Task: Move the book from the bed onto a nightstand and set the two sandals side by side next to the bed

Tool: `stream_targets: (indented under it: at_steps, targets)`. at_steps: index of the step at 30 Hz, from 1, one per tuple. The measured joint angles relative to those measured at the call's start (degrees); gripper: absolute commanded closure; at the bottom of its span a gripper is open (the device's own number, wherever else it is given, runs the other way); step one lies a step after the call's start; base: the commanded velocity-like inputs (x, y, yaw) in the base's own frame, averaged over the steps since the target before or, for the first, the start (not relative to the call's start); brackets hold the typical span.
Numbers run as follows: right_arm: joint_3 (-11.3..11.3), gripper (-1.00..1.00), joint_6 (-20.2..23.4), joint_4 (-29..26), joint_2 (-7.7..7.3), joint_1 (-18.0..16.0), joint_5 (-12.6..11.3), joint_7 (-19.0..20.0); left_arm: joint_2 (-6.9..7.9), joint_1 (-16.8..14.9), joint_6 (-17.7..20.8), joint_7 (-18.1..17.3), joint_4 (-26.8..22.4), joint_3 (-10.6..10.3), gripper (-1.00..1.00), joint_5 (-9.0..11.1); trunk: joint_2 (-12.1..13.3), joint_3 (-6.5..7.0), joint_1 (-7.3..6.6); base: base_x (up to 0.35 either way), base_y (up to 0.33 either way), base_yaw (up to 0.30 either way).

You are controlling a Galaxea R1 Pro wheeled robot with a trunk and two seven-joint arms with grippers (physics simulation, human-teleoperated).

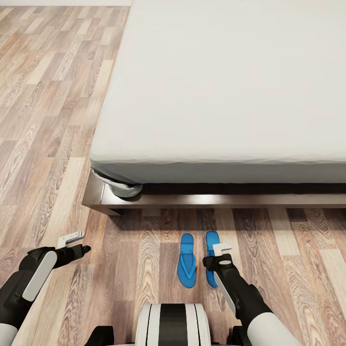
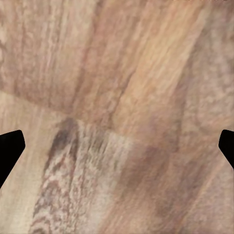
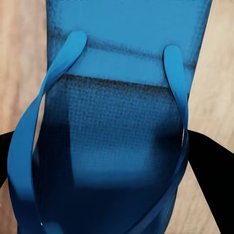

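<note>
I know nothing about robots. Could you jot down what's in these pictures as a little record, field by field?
Place: wood-plank floor beside a bed
Bed: pale mattress on a dark wooden frame
Sandals: two blue sandals on the floor near the bed frame, side by side, the left one in plain sight, the right one partly behind the arm
Right gripper: over the right sandal, fingers apart either side of its sole in the wrist view
Left gripper: open, above bare floor, holding nothing
Book: cannot be seen on the mattress here
</note>
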Motion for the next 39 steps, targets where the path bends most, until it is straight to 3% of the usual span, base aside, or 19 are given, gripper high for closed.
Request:
stream_targets:
  at_steps: [20, 25, 39]
  targets:
    - [-0.01, 1.0, 0.34, 0.1, 0.0, -0.01, -0.08, 0.01, 0.0, -0.01, 0.0, 0.07, 0.0, 0.03, -1.0, 0.08, 0.0, 0.0, 0.0, 0.0, 0.037, 0.0]
    - [-0.01, 1.0, 0.25, 0.11, 0.0, 0.0, -0.12, 0.01, 0.0, 0.01, 0.0, 0.07, 0.0, 0.0, -1.0, 0.07, -0.06, -1.1, 0.13, 0.0, 0.0, 0.0]
    - [-0.06, 1.0, -0.02, -0.05, 0.0, 0.0, -0.08, 0.0, 0.0, 0.01, -0.05, 0.07, 0.0, -0.02, -1.0, 0.07, -0.07, -1.11, 0.13, 0.0, 0.0, 0.0]
